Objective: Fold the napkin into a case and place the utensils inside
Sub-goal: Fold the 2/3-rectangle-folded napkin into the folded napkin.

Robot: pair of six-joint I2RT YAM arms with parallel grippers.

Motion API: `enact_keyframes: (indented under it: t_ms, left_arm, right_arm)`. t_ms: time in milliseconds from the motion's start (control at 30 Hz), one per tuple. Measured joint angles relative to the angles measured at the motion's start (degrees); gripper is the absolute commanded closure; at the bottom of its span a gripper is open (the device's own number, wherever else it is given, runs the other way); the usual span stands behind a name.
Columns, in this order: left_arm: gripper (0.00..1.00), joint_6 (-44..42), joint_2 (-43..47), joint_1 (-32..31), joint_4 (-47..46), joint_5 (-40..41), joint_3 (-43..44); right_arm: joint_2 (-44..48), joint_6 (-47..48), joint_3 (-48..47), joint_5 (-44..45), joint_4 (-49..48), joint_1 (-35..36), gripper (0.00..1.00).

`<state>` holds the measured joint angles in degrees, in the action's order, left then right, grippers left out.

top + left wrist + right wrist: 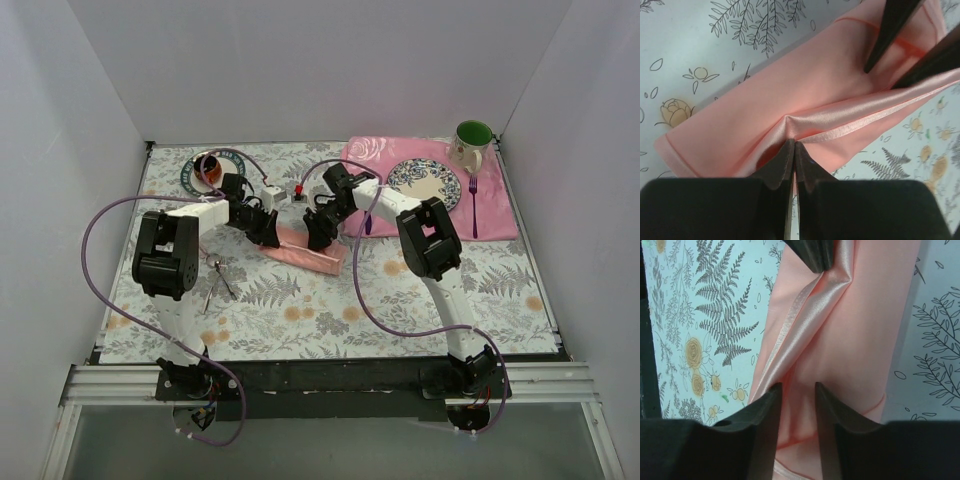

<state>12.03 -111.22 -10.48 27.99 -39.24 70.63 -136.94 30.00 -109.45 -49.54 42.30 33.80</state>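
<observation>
The salmon-pink napkin (303, 252) lies folded into a narrow oblong case on the table's middle. My left gripper (268, 233) is at its left part, shut and pinching a raised shiny top layer of the cloth (805, 90) at its fingertips (793, 144). My right gripper (320, 236) is open over the right part, its jaws straddling the cloth (865, 315) around the fold (797, 386). The right gripper's fingers (885, 40) show in the left wrist view. The silver utensils (216, 277) lie on the table left of the case.
A rose-patterned pink placemat (500, 215) at the back right holds a plate (425, 182), a green mug (472, 145) and a purple fork (473, 205). A purple knife (368, 222) lies by its left edge. A dark-rimmed white plate with a cup (205, 172) is at the back left.
</observation>
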Motion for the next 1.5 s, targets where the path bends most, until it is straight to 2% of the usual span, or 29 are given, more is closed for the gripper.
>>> enact_keyframes:
  t_ms: [67, 200, 533, 667, 733, 967, 1233, 1367, 1500]
  left_arm:
    - [1.0, 0.81, -1.7, 0.66, 1.03, -1.31, 1.4]
    - [1.0, 1.38, -2.05, 1.14, 1.99, -1.97, 2.05]
    - [1.0, 1.68, -2.05, 1.16, 2.86, -1.92, 2.12]
    - [1.0, 1.9, -2.05, 1.16, 3.15, -1.9, 2.1]
    - [1.0, 1.97, -2.03, 1.16, 3.28, -1.95, 2.03]
    - [1.0, 2.95, 0.46, 1.14, 4.5, -2.36, -1.49]
    - [1.0, 6.32, 7.41, 0.72, 8.59, -2.73, -7.15]
    - [1.0, 9.73, 11.93, 0.11, 9.53, -3.8, -7.28]
    - [1.0, 12.87, 12.74, -0.26, 8.87, -4.31, -7.21]
  right_arm:
    - [0.39, -0.55, -0.04, 0.17, 0.0, -0.26, 0.48]
    - [1.49, -2.43, -1.01, 2.51, -0.31, -1.18, 0.46]
    - [0.66, -10.29, -5.49, 8.13, -7.08, -1.77, 0.5]
    - [-1.11, -10.67, -6.43, 7.89, -8.57, -1.36, 0.59]
    - [-1.81, -10.25, -6.01, 7.32, -8.83, -1.01, 0.62]
    - [-2.05, -5.05, -2.75, 3.96, -7.67, 0.74, 0.81]
    - [1.22, 3.15, 4.37, -1.38, -4.85, 1.9, 0.86]
    - [3.02, 6.62, 7.63, -2.12, -3.21, 2.36, 0.87]
    - [3.19, 8.28, 7.85, -2.47, -2.4, 2.6, 0.87]
